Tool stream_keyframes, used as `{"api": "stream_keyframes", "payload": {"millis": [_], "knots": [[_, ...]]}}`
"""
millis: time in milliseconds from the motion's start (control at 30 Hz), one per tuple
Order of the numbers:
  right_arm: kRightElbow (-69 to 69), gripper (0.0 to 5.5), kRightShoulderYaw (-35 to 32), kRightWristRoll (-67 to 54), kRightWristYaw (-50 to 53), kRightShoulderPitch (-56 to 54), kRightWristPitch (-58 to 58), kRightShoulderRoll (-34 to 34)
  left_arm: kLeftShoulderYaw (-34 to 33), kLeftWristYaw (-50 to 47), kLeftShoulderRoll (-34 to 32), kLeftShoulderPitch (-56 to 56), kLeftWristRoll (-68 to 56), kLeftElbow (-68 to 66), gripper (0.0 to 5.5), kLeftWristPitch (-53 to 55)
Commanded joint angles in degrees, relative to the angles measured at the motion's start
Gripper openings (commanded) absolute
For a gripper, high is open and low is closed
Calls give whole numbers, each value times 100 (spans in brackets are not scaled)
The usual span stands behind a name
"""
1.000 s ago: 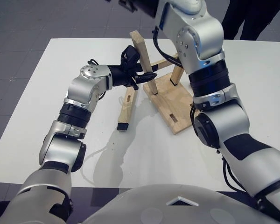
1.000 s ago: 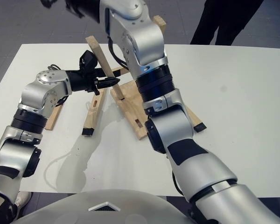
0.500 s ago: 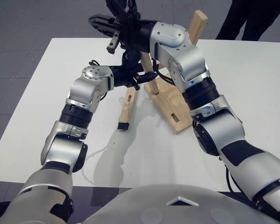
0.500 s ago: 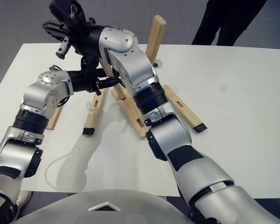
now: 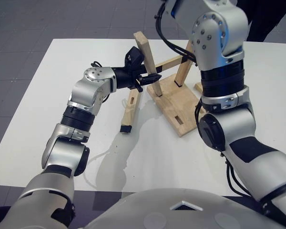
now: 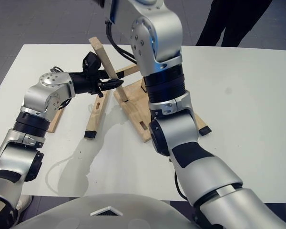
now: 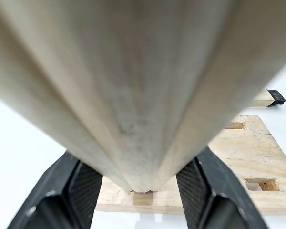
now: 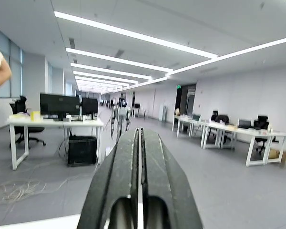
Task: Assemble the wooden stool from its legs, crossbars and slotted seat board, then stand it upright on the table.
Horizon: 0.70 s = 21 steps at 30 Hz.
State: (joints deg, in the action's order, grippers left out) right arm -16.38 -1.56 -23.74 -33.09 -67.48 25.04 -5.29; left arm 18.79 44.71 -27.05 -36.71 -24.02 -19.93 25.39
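Note:
The slotted seat board (image 5: 174,107) lies flat on the white table. A wooden leg (image 5: 144,50) stands tilted in a slot at its near-left corner, and my left gripper (image 5: 151,76) is shut on it at mid height. In the left wrist view the leg (image 7: 133,71) sits between the black pads (image 7: 83,183) above the board (image 7: 248,157). A second leg (image 5: 182,74) stands in the board, joined to the first by a crossbar (image 5: 168,63). My right arm rises out past the top of the picture; its gripper (image 8: 140,181) is shut on nothing, pointing into the room.
A loose leg (image 5: 130,107) with a black foot lies left of the board. Another wooden piece (image 6: 55,118) lies under my left arm. A further leg (image 6: 199,125) with a black cap lies right of the board. My right forearm (image 5: 221,81) hangs over the board's right side.
Half a second ago my right gripper hung open above the left gripper; it has since swung up and out of the head views. The left gripper and its leg have not moved.

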Motion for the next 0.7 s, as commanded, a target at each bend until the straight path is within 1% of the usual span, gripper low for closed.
{"api": "stream_keyframes", "payload": {"millis": [33, 133, 200, 233, 267, 367, 433, 467, 500, 533, 600, 633, 700], "knots": [[422, 10, -198, -25, 208, 142, 308, 492, 794, -356, -2, 1273, 967, -886, 205, 863], [781, 10, -281, -110, 271, 404, 569, 790, 653, -386, 26, 1325, 886, -768, 205, 666], [869, 10, -297, -87, 283, 546, 690, 980, 604, -371, 41, 1372, 914, -699, 205, 340], [885, 10, -296, -71, 289, 593, 729, 1045, 568, -352, 61, 1382, 931, -703, 242, 129], [898, 10, -306, -61, 313, 628, 760, 1101, 480, -335, 107, 1365, 920, -745, 261, -132], [975, 10, -310, -73, 385, 701, 857, 1184, 223, -167, 256, 1364, 948, -737, 304, -518], [1032, 10, -314, -101, 441, 742, 912, 1196, 142, -135, 324, 1380, 1027, -708, 333, -630], [1057, 10, -310, -112, 454, 762, 928, 1202, 92, -135, 355, 1394, 1036, -695, 338, -629], [1075, 10, -313, -127, 472, 786, 943, 1211, 46, -83, 368, 1415, 1038, -666, 359, -631], [1095, 10, -311, -142, 475, 819, 949, 1233, -51, -90, 402, 1430, 1015, -641, 375, -600], [1088, 10, -315, -170, 443, 864, 983, 1299, -419, -206, 446, 1480, 827, -376, 379, -487], [1141, 10, -324, -188, 400, 931, 1038, 1382, -689, -254, 451, 1554, 632, -104, 379, -434], [1349, 10, -393, -218, 338, 1202, 1207, 1649, -1044, -282, 234, 1823, 484, 677, 379, -349]]}}
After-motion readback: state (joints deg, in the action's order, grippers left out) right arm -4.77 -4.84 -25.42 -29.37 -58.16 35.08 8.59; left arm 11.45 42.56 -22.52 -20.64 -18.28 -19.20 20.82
